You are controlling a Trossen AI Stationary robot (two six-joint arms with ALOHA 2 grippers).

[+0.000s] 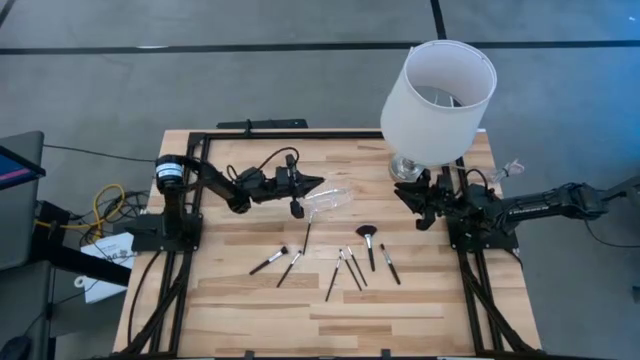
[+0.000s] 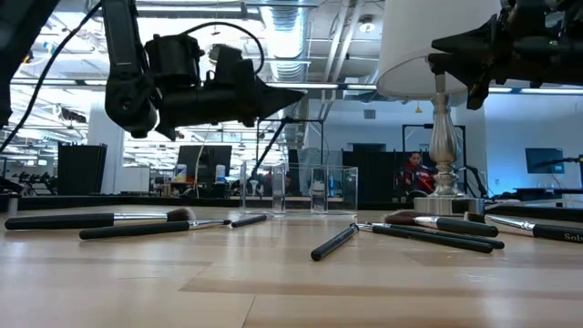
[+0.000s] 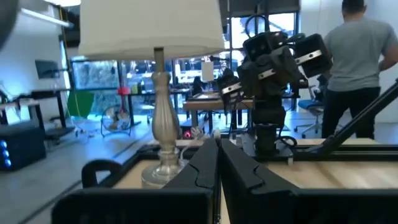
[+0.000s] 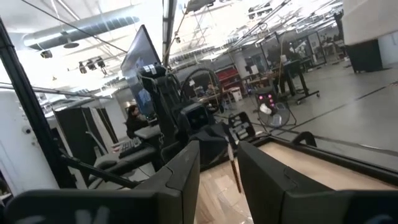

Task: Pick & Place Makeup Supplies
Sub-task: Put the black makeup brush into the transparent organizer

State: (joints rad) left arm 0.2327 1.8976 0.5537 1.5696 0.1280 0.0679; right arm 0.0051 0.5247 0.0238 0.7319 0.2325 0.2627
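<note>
Little of the job is looking done. About eight thin black and silver-handled makeup brushes [image 1: 333, 278] are lying loose in a scattered row across the middle of the pale wooden slat table [image 1: 260, 320], the wider fan-headed brush [image 1: 368, 240] among them towards the right. The clear rigid plastic organizer box is sitting just beyond them, and I am seeing no brush inside it, so nearly all the picking and placing is remaining.

The left gripper [image 1: 316, 185] is hovering above the table by the box's left edge with its fingers pressed together. The right gripper [image 4: 217, 163] is waiting at the far right beside the silver base of the white-shaded table lamp [image 1: 438, 88], its fingers standing a narrow gap apart and holding nothing.

In the right wrist view, a thin stick is seeming to hang below the left gripper; whether that is a pinched brush or something behind it I cannot tell. The box's opening is hard to make out, and the lampshade is hiding part of the far right corner from above.
</note>
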